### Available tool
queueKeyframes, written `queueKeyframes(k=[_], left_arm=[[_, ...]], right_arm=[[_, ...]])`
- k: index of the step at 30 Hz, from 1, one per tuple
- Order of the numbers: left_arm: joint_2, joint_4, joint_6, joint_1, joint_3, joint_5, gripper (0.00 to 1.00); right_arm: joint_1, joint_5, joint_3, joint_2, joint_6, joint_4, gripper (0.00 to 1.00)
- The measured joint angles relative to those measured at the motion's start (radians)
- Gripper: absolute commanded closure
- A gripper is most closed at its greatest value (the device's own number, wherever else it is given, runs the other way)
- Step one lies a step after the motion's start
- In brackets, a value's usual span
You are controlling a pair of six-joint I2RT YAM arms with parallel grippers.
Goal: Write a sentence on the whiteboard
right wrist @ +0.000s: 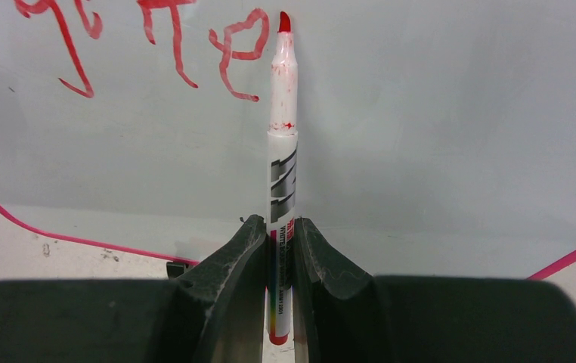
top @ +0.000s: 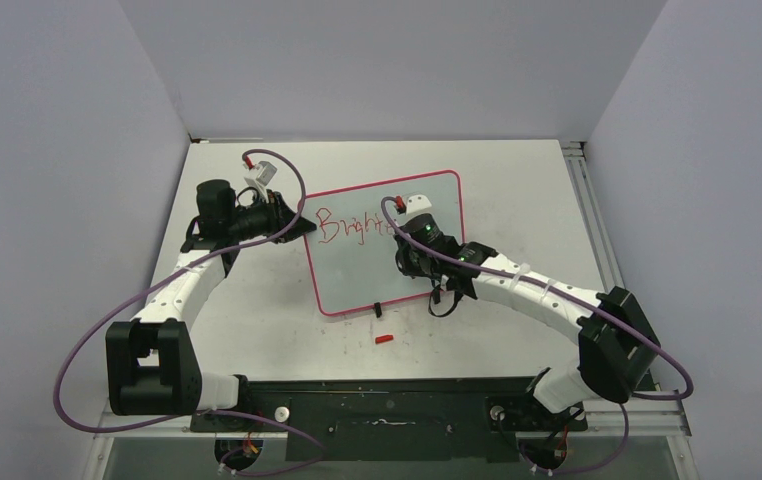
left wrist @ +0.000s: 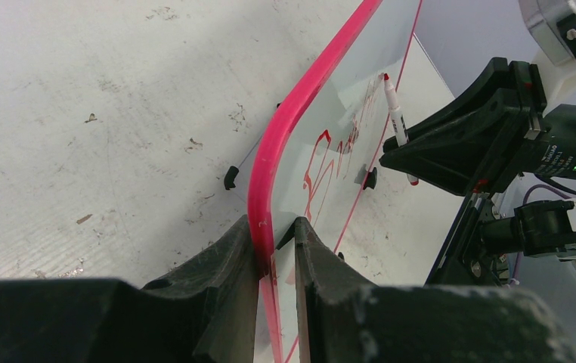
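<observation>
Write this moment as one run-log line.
left gripper: shut on whiteboard edge; right gripper: shut on red marker; sentence: unfinished

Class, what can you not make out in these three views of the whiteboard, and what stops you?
- Top view: the end of the red handwritten lettering on the pink-framed white whiteboard is hidden by the right gripper.
- Right wrist view: its start is cut off by the picture's edges; whether the red-tipped white marker touches the board is unclear.
- Top view: small red piece on the table, too small to identify.
</observation>
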Motion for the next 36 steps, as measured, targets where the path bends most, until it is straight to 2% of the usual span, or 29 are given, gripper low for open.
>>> queueKeyframes(k=[36], left_arm=[[0.000, 0.000, 0.000, 0.000, 0.000, -0.001, 0.85]], right_arm=[[-0.032, -0.055, -0.030, 0.020, 0.006, -0.023, 0.95]])
